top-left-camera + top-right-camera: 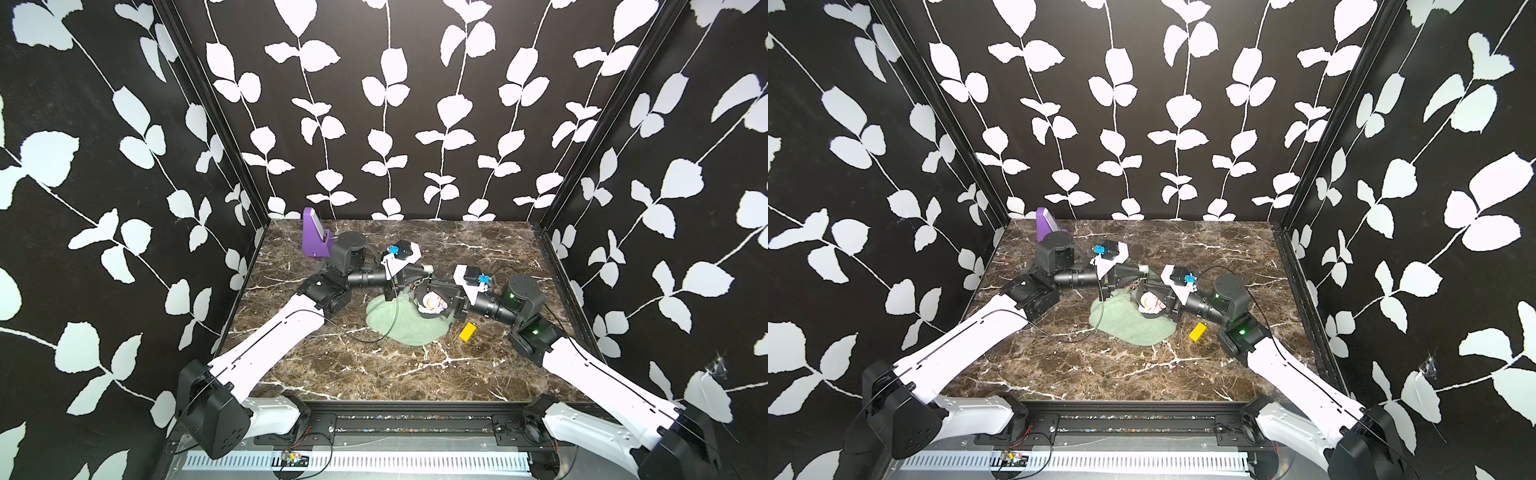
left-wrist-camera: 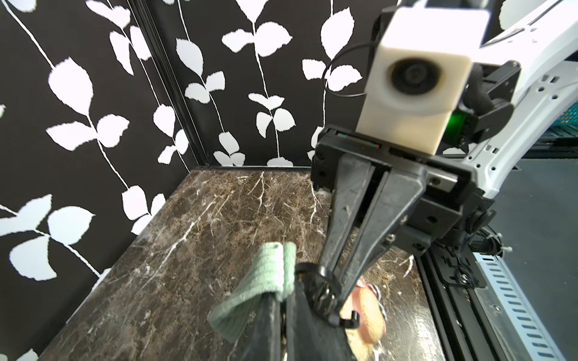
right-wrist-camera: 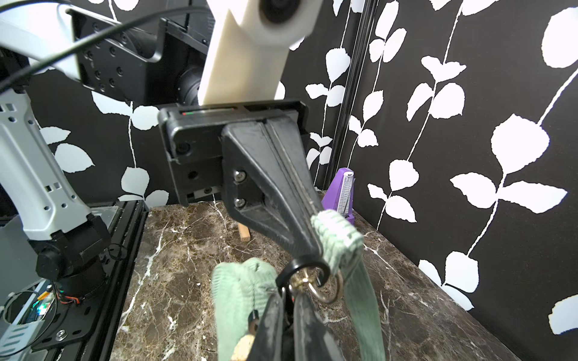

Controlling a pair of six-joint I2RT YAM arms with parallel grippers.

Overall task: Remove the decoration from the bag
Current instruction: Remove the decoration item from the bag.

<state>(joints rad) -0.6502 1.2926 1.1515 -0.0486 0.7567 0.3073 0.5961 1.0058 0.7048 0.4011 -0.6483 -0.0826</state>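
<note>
Left gripper (image 3: 309,251) clamps the strap (image 3: 339,237) at the bag's (image 1: 399,330) 1 o'clock, right gripper (image 2: 331,284) pinches the clasp (image 3: 299,281); a latched clasp could drag the bag along.

The bag (image 1: 409,328) is matt, ribbed sage cloth. The decoration (image 1: 432,303) looks like soft cream plush. A ring (image 3: 327,300) is shiny brass-coloured metal. The fingers (image 2: 350,218) are scuffed matt black plastic. The surface (image 1: 374,374) is glossy, marble-patterned brown.
</note>
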